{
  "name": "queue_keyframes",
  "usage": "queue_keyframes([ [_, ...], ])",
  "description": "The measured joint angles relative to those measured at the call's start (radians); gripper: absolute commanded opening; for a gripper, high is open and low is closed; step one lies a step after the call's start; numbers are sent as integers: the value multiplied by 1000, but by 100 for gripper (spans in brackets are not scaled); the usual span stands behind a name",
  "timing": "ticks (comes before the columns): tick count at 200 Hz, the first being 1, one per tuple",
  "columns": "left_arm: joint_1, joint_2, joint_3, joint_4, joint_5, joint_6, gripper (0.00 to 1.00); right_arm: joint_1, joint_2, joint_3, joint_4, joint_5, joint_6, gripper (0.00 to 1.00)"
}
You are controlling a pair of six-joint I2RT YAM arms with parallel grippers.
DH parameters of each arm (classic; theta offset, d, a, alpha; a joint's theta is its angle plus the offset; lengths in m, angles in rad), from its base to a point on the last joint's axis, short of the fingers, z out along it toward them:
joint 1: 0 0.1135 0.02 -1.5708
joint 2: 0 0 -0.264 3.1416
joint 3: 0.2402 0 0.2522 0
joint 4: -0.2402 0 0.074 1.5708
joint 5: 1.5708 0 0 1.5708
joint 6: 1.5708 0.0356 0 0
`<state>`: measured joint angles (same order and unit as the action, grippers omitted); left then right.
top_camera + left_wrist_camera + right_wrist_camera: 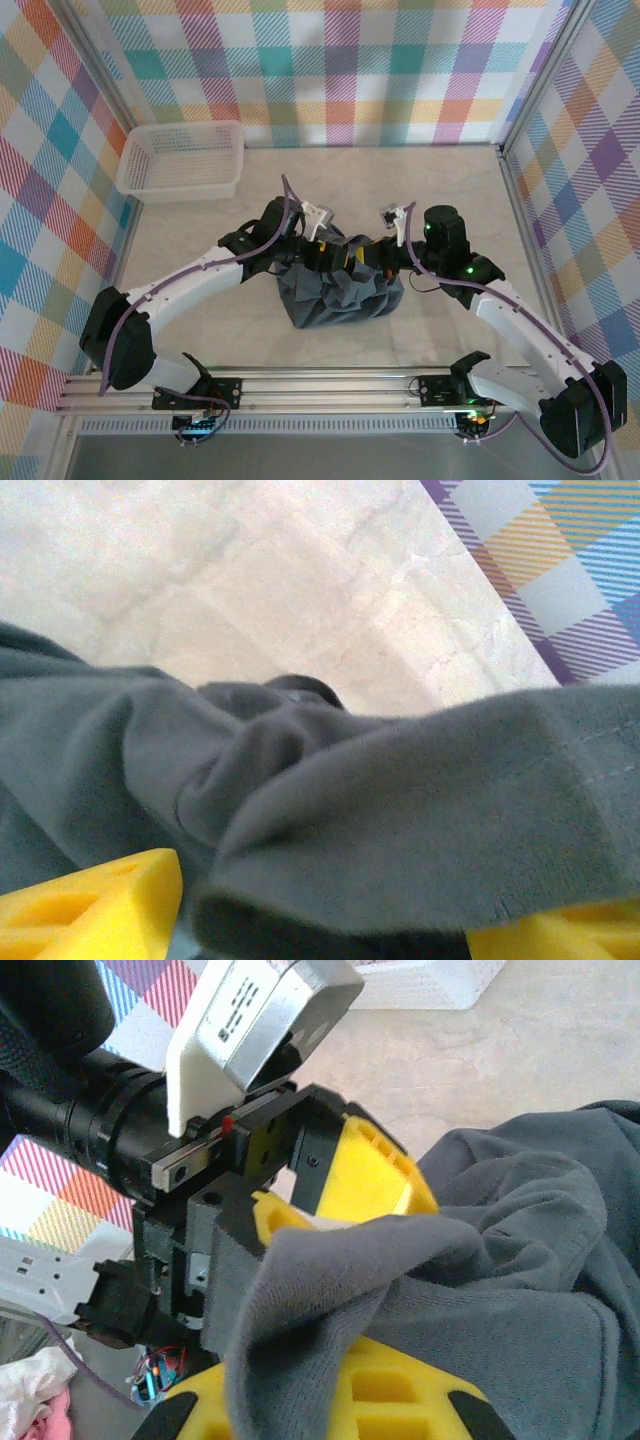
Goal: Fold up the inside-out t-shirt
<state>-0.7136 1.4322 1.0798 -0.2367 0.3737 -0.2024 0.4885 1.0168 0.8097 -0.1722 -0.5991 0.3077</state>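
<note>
Shirt position: the inside-out t-shirt [340, 290] is sitting bunched in a heap at the middle of the table [200, 230], well short of folded by my judgement.
Key relation: both grippers are meeting over the far top edge of the heap, so the bulk of the cloth is lying below them and toward the arm bases. The heap is running slightly wider left to right than front to back.
Left gripper [338, 256]: released. In its wrist view the yellow fingers [100, 900] are standing apart, and a hemmed fold is lying loose across the gap.
Right gripper [372, 262]: clenched. Cloth is draping over its yellow fingers [390, 1390], and I am reading that as a pinch on a fold of the shirt.
Nearer arm: both are at the cloth, but only the right one is gripping, so I am treating it as the anchor.
Surroundings: a white mesh basket [180, 128] is sitting at the far left corner, well apart.
In the way: the two grippers are crowding each other closely. I am judging a knock between them, or loose cloth snagging the left fingers, to be the risk.
</note>
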Motion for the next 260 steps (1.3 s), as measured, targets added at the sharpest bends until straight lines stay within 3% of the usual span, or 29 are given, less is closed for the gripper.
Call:
queue_keyframes([
  [29, -20, 26, 52, 0, -71, 70, 52, 0, 3, 8, -7, 5, -1, 0],
  [55, -26, 25, 57, -5, -134, 97, 19, 0, 1, 11, -28, 45, -5, 0],
  [77, -24, 5, 57, -32, -167, 83, 0, 0, -8, 11, -62, 113, -9, 0],
  [142, 5, -106, 157, -115, -71, 31, 0, 0, 2, 21, -137, 218, -28, 1],
  [183, -11, -81, 309, -163, 103, -29, 0, -15, 14, 39, -201, 447, 10, 6],
  [191, -29, -58, 325, -145, 124, -51, 0, -26, 14, 42, -216, 491, 32, 12],
  [198, -48, -35, 328, -120, 135, -71, 1, -38, 13, 45, -231, 532, 54, 23],
  [209, -96, 11, 323, -59, 143, -107, 21, -64, 7, 49, -271, 613, 91, 56],
  [224, -171, 73, 304, 30, 154, -146, 45, -100, -17, 49, -349, 735, 151, 83],
  [243, -254, 92, 248, 93, 120, -137, 56, -123, -86, 60, -463, 889, 212, 89],
  [260, -290, 17, 155, 103, 16, -89, 58, -122, -174, 93, -525, 972, 229, 81],
])
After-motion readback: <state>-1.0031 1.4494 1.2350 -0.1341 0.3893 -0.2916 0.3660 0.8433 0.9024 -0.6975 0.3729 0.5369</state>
